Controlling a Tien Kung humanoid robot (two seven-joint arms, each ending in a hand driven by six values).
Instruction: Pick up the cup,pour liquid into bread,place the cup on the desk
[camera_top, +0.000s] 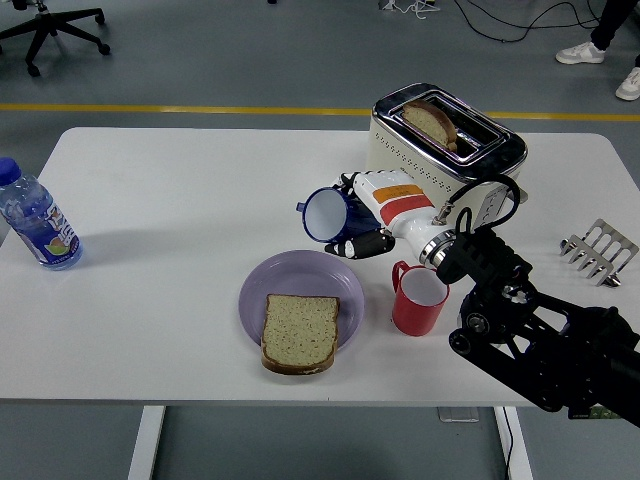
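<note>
My right hand (352, 222) is shut on a blue cup (326, 214) with a white inside. The cup hangs above the table, tipped so its mouth faces left and toward the plate. Below and slightly left of it, a slice of bread (299, 332) lies on a purple plate (345, 290). The black right arm (530, 330) comes in from the lower right. No liquid shows in the cup or on the bread.
A red mug (418, 298) stands just right of the plate, under my forearm. A cream toaster (445, 152) with toast in it sits behind the hand. A water bottle (35, 222) stands at the far left, a metal toast rack (598, 250) at the right edge.
</note>
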